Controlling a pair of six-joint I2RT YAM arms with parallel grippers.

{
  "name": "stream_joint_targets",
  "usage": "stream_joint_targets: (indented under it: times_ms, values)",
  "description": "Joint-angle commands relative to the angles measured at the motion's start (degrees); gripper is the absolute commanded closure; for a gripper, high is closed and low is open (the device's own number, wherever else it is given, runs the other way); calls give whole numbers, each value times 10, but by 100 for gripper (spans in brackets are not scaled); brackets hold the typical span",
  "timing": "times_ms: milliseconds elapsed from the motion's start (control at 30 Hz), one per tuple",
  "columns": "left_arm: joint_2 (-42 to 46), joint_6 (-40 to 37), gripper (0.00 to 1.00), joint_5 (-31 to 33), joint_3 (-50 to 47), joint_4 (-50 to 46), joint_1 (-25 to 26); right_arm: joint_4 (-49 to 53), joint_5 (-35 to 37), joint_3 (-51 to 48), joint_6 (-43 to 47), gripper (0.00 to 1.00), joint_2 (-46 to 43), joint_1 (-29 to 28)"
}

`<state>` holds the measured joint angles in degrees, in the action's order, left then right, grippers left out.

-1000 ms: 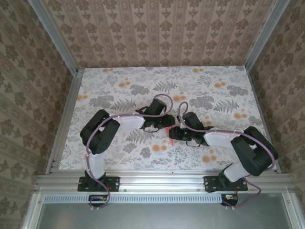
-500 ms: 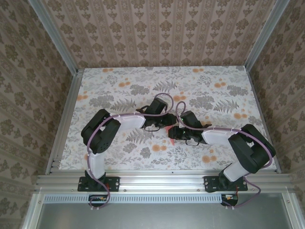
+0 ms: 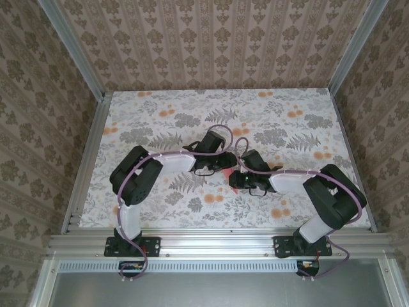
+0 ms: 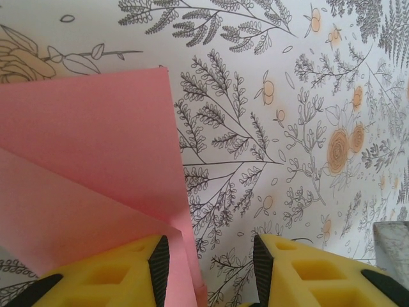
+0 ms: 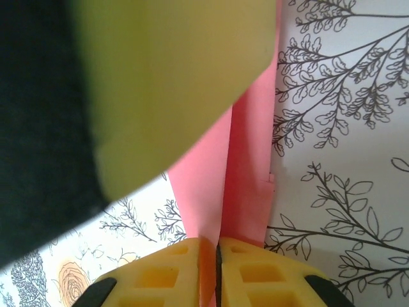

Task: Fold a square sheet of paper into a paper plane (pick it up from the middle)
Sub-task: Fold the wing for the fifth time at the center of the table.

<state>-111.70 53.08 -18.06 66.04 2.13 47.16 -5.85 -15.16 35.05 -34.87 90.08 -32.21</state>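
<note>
The salmon-pink sheet of paper (image 4: 89,141) lies folded on the flowered table, with layered flaps and a narrow end running down between my left fingers. My left gripper (image 4: 211,256) stands open over that end, which lies beside the left finger (image 4: 128,268), with bare table in the rest of the gap. My right gripper (image 5: 217,246) is shut on a raised crease of the paper (image 5: 246,173). From above, both grippers meet at the table's middle, left gripper (image 3: 223,167) and right gripper (image 3: 235,176), with a sliver of paper (image 3: 228,173) between them.
A blurred yellow and black shape (image 5: 128,83), the other gripper close up, covers the upper left of the right wrist view. Aluminium rails (image 3: 96,134) and patterned walls (image 3: 217,45) border the table on three sides.
My right gripper's jaws have closed on the paper's crease. The right arm has edged slightly left and less pink paper shows from above. The left arm has hardly moved.
</note>
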Motion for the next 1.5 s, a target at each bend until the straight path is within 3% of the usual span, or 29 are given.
stream_joint_targets:
  times_ms: [0,167,433,667,1167,1467]
  values:
    - [-5,-1,58,-10,16,-4,-6,13,2,2,-10,89,9,-2]
    - [17,-9,54,-13,16,-5,-7,-19,-49,-4,-34,100,12,12]
    - [75,-18,45,-2,-15,2,-9,-145,-141,-38,-135,100,18,40]
    - [62,-29,45,-18,-14,6,-3,-196,-146,-67,-198,100,48,67]
    - [6,-38,48,-8,6,10,4,-188,-157,-67,-196,100,52,80]
    - [-1,-26,50,7,-2,23,-15,-99,-141,-44,-120,76,-2,80]
